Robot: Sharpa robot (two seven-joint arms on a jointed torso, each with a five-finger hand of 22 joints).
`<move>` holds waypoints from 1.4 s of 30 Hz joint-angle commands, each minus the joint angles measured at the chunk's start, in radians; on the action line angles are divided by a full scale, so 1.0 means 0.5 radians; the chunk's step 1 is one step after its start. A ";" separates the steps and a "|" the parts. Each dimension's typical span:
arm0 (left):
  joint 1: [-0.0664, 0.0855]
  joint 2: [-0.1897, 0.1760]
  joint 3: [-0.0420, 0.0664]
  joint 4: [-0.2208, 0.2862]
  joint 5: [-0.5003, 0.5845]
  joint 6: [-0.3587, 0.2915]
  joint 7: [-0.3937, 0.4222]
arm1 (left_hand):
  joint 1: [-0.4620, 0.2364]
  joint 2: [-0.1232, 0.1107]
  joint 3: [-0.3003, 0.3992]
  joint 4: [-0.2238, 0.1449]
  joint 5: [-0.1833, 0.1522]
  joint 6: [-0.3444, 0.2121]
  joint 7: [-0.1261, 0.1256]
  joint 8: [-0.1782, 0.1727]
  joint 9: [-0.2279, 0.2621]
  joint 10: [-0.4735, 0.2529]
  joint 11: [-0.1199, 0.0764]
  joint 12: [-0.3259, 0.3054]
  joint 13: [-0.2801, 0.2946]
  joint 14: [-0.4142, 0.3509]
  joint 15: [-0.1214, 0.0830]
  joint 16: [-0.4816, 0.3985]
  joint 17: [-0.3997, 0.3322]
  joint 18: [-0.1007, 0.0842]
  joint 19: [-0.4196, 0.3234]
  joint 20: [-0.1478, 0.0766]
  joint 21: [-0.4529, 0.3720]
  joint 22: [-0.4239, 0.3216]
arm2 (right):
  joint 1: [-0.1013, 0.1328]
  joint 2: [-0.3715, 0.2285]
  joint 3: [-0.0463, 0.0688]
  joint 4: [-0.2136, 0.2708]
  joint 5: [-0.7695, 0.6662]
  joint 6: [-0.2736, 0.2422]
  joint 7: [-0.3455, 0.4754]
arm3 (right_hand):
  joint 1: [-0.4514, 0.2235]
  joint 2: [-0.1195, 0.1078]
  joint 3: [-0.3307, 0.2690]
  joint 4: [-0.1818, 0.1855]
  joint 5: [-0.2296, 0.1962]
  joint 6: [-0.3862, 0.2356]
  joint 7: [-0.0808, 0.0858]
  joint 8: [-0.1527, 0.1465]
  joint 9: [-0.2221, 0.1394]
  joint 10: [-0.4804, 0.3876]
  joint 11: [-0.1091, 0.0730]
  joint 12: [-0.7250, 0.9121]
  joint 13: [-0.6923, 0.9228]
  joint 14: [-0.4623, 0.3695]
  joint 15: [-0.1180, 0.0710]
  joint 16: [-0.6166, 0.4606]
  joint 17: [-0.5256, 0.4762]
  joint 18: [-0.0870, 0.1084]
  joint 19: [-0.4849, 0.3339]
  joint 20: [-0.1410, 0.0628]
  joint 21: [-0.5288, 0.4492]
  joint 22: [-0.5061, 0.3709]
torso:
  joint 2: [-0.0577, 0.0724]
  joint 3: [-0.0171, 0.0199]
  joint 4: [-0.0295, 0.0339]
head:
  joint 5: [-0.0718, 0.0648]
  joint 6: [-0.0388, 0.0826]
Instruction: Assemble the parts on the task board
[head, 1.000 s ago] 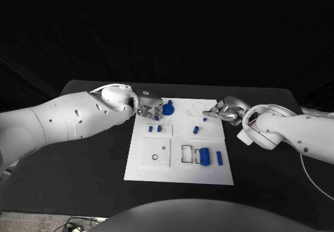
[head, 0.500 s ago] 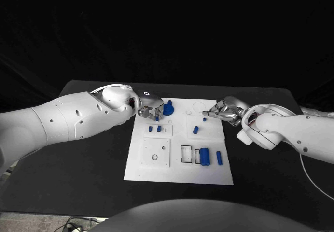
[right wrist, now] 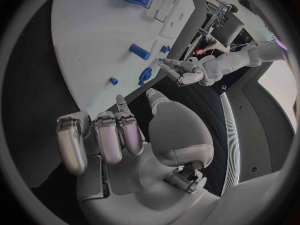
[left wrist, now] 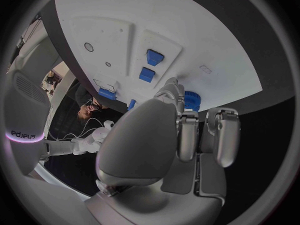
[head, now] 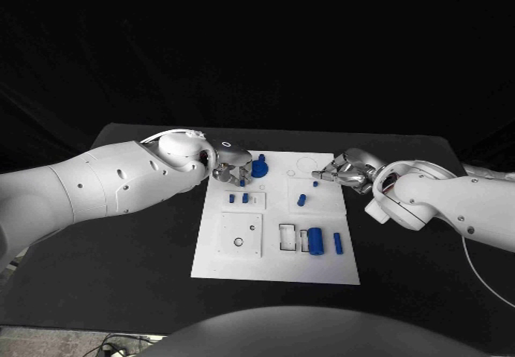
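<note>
At the task board's [head: 277, 256] far left corner, the left hand [head: 228, 167] hovers beside a blue gear [head: 260, 166], fingers curled, grip unclear. Right hand [head: 345, 169], fingers curled and empty, hovers over the far right edge.

Black table [head: 129, 245] under a dark backdrop [head: 257, 59]

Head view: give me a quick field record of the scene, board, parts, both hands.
board: white task board flat on the black table
far-left part: blue gear-like piece next to the left hand
middle parts: two small blue pieces side by side; one slanted blue peg
near-right parts: large blue cylinder with a thinner blue bar beside it
left hand: at the board's far-left corner, fingers curled; hold unclear
right hand: at the board's far-right edge, fingers curled, nothing seen in them
</note>
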 commanded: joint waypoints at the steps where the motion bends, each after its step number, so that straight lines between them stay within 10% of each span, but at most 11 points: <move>1: -0.001 0.006 0.000 0.005 -0.001 0.054 -0.006 | -0.003 -0.029 0.007 0.004 0.009 -0.022 -0.007 -0.015 -0.004 -0.025 0.000 -0.002 -0.001 0.212 0.004 -0.010 0.522 -0.015 0.210 -0.017 0.005 0.527 | -0.001 0.001 0.000 0.004 -0.008 0.027 -0.001 | 0.001 0.016 -0.010 -0.002 0.007 0.013 0.001 0.007 0.002 0.215 0.001 0.008 0.526 0.209 0.000 0.008 0.527 -0.014 0.209 0.012 0.009 0.526 | 0.000 0.0000 0.001 | 0.001 0.000; 13: -0.001 0.002 0.000 0.006 -0.006 0.025 -0.014 | -0.018 -0.077 0.017 0.009 0.009 -0.069 -0.028 -0.030 -0.019 -0.084 -0.001 -0.002 -0.002 0.212 0.000 -0.010 0.522 -0.015 0.210 -0.016 0.005 0.527 | -0.001 0.001 0.000 0.006 -0.008 0.030 -0.001 | 0.002 0.016 -0.010 -0.003 0.008 0.015 0.000 0.008 0.003 0.215 0.000 0.008 0.526 0.209 -0.001 0.008 0.527 -0.014 0.209 0.011 0.009 0.526 | 0.000 -0.0003 0.000 | 0.003 0.000; 23: -0.001 -0.006 0.000 0.011 -0.004 -0.096 -0.013 | -0.179 -0.117 -0.002 0.013 0.009 -0.207 -0.131 -0.037 -0.055 -0.182 0.104 0.000 -0.002 0.212 0.084 -0.010 0.522 -0.015 0.210 -0.011 0.005 0.527 | -0.001 -0.001 0.000 0.007 -0.008 0.035 -0.002 | 0.002 0.017 -0.010 -0.003 0.008 0.017 -0.001 0.009 0.003 0.215 0.000 0.008 0.526 0.209 -0.001 0.008 0.527 -0.014 0.209 0.011 0.009 0.526 | 0.000 0.0000 0.001 | 0.005 0.000; 42: -0.001 -0.085 0.001 0.052 0.167 -0.445 0.117 | -0.489 -0.165 -0.114 0.017 0.009 -0.276 -0.118 -0.021 -0.058 -0.205 0.132 0.013 0.005 0.212 0.105 -0.010 0.522 -0.015 0.210 0.003 0.005 0.527 | -0.001 -0.006 0.000 0.005 -0.007 -0.003 0.019 | 0.003 0.018 -0.010 -0.003 0.009 0.021 -0.002 0.011 0.004 0.215 -0.001 0.008 0.526 0.209 -0.002 0.008 0.527 -0.014 0.209 0.010 0.009 0.526 | 0.002 -0.0026 0.004 | -0.003 0.000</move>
